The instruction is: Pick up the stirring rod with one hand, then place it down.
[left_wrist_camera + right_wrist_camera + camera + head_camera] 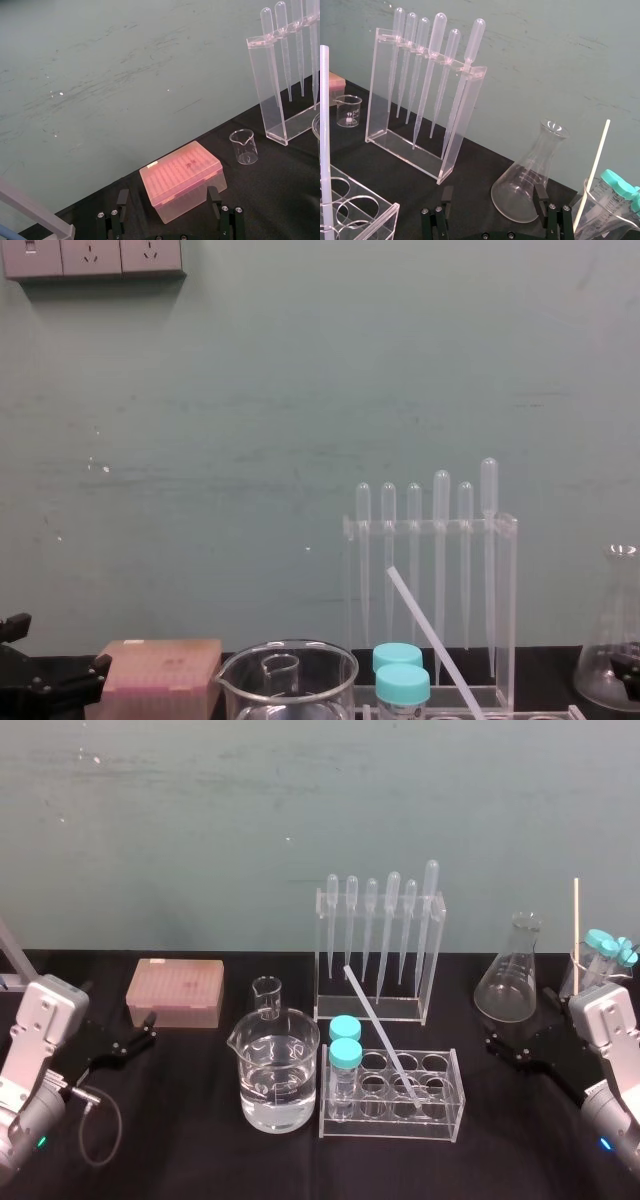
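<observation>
- The right gripper (493,194) has its jaws set apart with nothing between them. Just ahead of them stands a conical flask (532,185) (not the thing wanted).
- The left gripper (167,194) also has its jaws apart and empty. It hangs low over the dark surface (200,1160), and a pink tip box (182,177) lies straight ahead of its jaws.
- The stirring rod (380,1035) is well apart from both pairs of jaws, between the two and somewhat nearer the right pair.
- The rod's lower end sits in a well of the clear test-tube rack (440,1115). Its upper end leans back toward the pipette rack (425,960) (whether it touches that rack I cannot tell).
- Two blue-capped tubes (345,1055) stand in the test-tube rack on the side of the rod away from the right jaws. A large beaker of water (278,1090) is beyond them, toward the left jaws.
- Close beside the right jaws, a thin pale stick (576,925) stands in a beaker on the side away from the rod (a different stick, easily mistaken for the rod).
- As I judge it, no part of the task is done, because the rod is untouched in the rack. A gripper must reach it, close on it, lift it clear of the well and lay it down.
- The right gripper looks the better placed for this (a judgement only).
</observation>
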`<control>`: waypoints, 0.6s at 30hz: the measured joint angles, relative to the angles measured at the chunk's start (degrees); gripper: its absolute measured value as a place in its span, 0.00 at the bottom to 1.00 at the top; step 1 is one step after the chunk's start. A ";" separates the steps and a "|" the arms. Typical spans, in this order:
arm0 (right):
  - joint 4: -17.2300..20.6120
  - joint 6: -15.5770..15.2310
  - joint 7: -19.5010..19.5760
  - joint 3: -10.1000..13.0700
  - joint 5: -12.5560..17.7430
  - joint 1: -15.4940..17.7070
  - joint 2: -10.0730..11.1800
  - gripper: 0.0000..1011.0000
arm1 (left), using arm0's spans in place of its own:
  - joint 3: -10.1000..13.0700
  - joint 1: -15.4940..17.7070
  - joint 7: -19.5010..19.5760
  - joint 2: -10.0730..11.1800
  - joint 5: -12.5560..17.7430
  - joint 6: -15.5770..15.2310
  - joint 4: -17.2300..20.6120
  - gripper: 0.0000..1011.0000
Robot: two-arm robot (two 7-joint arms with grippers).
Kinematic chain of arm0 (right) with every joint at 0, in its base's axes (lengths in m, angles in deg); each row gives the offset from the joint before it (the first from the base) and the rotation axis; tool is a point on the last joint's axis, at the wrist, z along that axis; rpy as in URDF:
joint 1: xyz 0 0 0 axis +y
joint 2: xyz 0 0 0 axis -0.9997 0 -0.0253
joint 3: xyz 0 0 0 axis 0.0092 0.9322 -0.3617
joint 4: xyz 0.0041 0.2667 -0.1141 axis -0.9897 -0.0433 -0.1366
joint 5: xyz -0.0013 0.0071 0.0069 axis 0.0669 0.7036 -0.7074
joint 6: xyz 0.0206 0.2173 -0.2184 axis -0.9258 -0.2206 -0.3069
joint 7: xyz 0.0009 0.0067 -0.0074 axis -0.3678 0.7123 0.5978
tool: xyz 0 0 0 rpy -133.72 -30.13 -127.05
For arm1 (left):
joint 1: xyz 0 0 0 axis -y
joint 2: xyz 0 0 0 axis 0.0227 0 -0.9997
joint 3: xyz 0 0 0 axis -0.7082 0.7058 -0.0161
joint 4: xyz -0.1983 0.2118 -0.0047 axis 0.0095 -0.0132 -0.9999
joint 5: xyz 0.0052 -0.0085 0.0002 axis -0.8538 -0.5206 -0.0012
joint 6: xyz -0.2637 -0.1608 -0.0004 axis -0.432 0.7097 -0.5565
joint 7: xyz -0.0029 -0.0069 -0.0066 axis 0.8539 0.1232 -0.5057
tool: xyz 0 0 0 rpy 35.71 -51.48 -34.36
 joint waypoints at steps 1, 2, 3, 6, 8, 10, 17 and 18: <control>0.00 0.00 0.00 0.00 0.00 0.00 0.00 0.99 | 0.00 0.00 0.00 0.00 0.00 0.00 0.00 0.99; 0.00 0.00 0.00 0.00 0.00 0.00 0.00 0.99 | 0.00 0.00 0.00 0.00 0.00 0.00 0.00 0.99; 0.00 0.00 0.00 0.00 0.00 0.00 0.00 0.99 | 0.00 0.00 0.00 0.00 0.00 0.00 0.00 0.99; 0.00 0.00 0.00 0.00 0.00 0.00 0.00 0.99 | 0.00 0.00 0.00 0.00 0.00 0.00 0.00 0.99; 0.00 -0.06 -0.51 0.36 0.18 0.08 -0.07 0.99 | 0.00 0.00 0.00 0.00 0.00 0.00 0.00 0.99; 0.16 -0.24 -1.30 0.71 0.72 0.15 -0.13 0.99 | 0.00 0.00 0.00 0.00 0.00 0.00 0.00 0.99; 3.02 -0.66 -8.45 2.29 5.08 -0.46 0.24 0.99 | 0.00 0.00 0.00 0.00 0.00 0.00 0.00 0.99; 3.33 -0.57 -9.29 2.35 5.50 -0.63 0.28 0.99 | 0.00 0.00 0.00 0.00 0.00 0.00 0.00 0.99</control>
